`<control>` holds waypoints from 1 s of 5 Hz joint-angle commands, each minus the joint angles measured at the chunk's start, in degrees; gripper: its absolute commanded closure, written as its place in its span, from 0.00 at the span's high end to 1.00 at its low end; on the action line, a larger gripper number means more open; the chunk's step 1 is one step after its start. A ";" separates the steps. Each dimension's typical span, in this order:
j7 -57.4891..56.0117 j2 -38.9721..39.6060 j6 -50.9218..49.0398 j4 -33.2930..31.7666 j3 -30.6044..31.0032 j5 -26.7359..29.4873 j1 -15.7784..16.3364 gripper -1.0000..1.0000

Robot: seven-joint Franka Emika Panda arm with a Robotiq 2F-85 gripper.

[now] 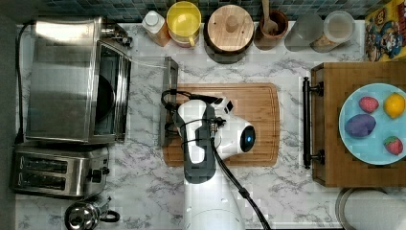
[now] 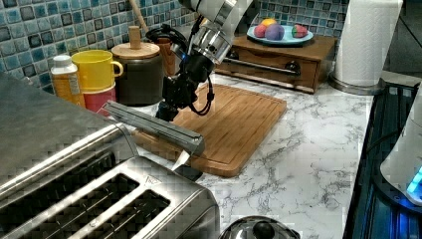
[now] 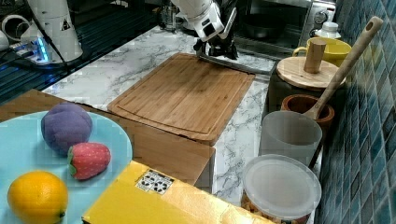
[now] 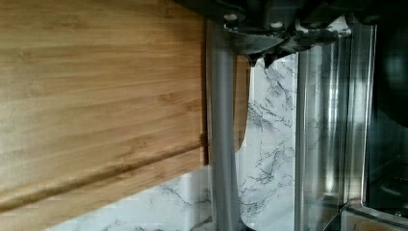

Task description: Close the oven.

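The oven [image 1: 62,81] stands at the top view's left, a steel box with a dark interior. Its glass door [image 1: 146,86] is only partly open, with the bar handle [image 1: 170,103] over the edge of the cutting board. My gripper [image 1: 171,111] hangs at that handle, under the white wrist. In the left view the gripper [image 2: 168,108] is just behind the handle [image 2: 157,127]. The wrist view has the gripper [image 4: 260,58] with its tips together, shut on nothing, beside the handle bar [image 4: 221,144] and over the glass [image 4: 272,144]. The right view puts the gripper [image 3: 217,49] at the handle [image 3: 233,63].
A bamboo cutting board [image 1: 244,124] lies under the arm. A two-slot toaster [image 1: 57,170] and a kettle [image 1: 86,215] sit beside the oven. Jars, a yellow mug [image 1: 184,21] and a utensil pot line the tiled wall. A wooden box [image 1: 335,163] carries a plate [image 1: 354,143] of fruit.
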 commanded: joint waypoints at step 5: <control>49.62 -5.59 1.66 15.64 2.31 -50.66 23.22 0.00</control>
